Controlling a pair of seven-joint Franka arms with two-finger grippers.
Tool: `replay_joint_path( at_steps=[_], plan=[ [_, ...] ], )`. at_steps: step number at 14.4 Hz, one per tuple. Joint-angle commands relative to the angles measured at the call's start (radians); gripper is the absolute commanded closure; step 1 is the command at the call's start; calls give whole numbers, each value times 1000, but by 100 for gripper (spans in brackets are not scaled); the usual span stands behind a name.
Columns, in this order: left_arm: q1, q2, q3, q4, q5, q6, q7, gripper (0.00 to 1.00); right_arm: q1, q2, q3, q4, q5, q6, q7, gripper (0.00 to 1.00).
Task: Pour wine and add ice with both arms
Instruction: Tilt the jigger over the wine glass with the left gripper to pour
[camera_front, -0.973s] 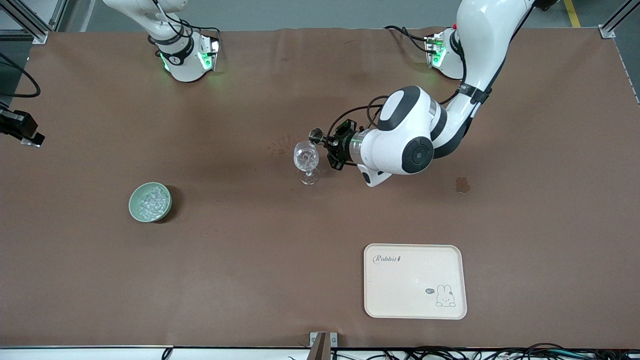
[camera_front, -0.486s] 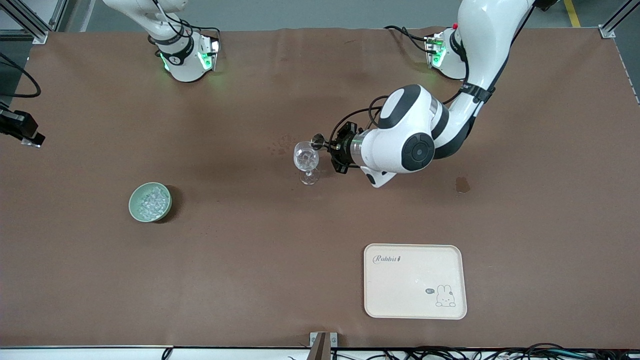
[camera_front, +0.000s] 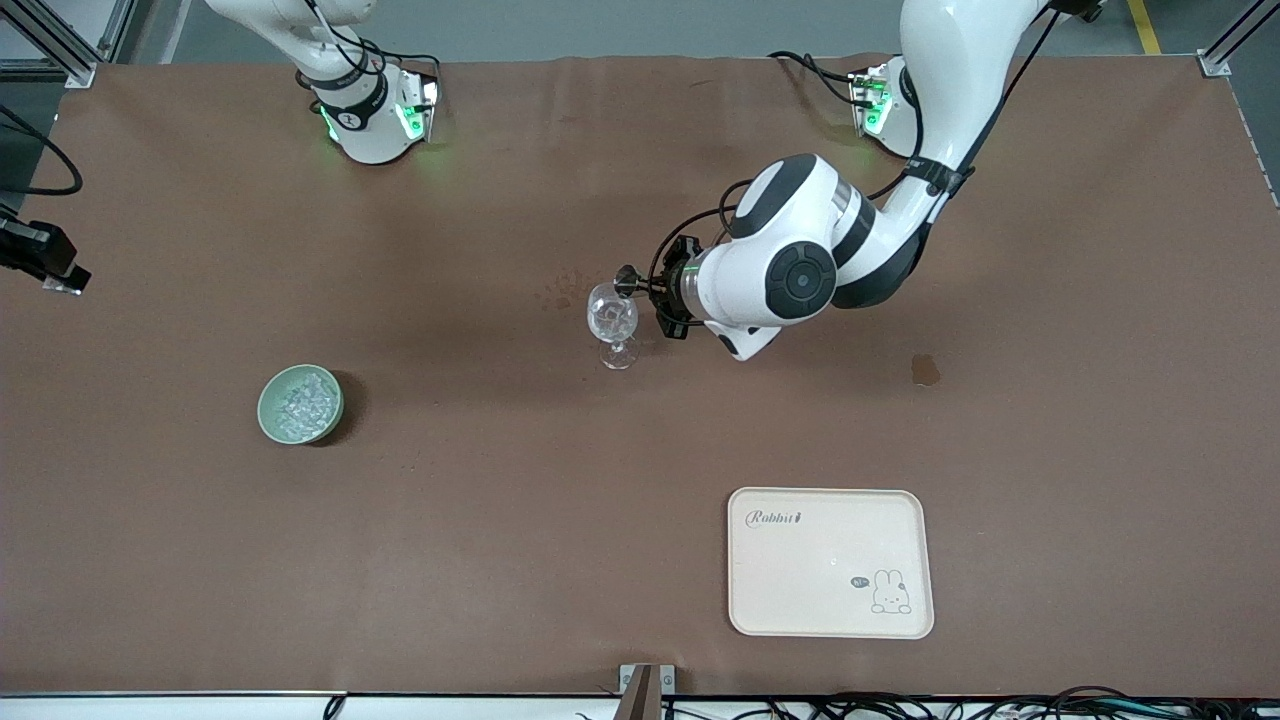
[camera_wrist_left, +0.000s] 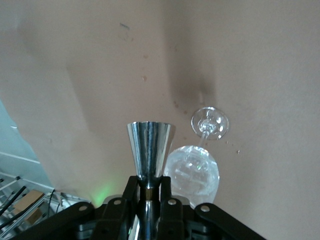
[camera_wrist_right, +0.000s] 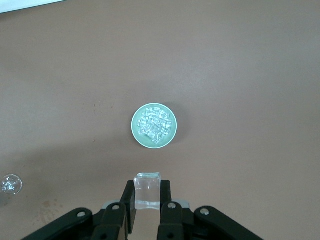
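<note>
The bowl (camera_front: 300, 403) sits toward the right arm's end of the table, a small round pale-green dish heaped with ice (camera_front: 303, 402): clear, glinting, roughly cube-like lumps. The right gripper (camera_wrist_right: 147, 197) is high over the table, looking straight down on the bowl, its jaws closed on a single clear cube (camera_wrist_right: 148, 191); in the front view it is at the left edge. That cube is smooth, and probably wet if it is real ice, so a squeezed grip may let it squirt out, and from this height it would bounce off the brown table covering (camera_front: 500, 500) rather than land anywhere useful.

Near the table's middle stands the glass (camera_front: 612, 318), a clear stemmed bowl on a thin stem and small round foot, with clear content glinting inside. It is top-heavy and light, so it should tip easily. The left gripper (camera_front: 655, 292) is just beside its rim, clamped on the waist of a jigger (camera_wrist_left: 149, 147), a polished steel cone with its mouth tipped sideways at the glass. The risk here seems to be contact: the jigger's lip or the black fingers could nudge the rim and topple the glass, or any liquid could run past the rim onto the covering, which already shows small dark spots beside the glass.

Toward the left arm's end, nearer the camera, a cream tray (camera_front: 830, 610) lies flat, rounded at the corners, with a printed rabbit. A dark stain (camera_front: 925, 369) marks the covering between tray and arm.
</note>
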Motion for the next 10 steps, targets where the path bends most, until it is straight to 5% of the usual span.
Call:
replay_joint_path(
  at_steps=[1, 10],
  plan=[
    [-22, 8, 5, 29, 63, 6, -89, 99, -12, -29, 8, -33, 15, 15, -11, 99],
    [-85, 28, 16, 66, 169, 6, -226, 99, -12, -29, 10, -33, 13, 17, -11, 99]
  ],
)
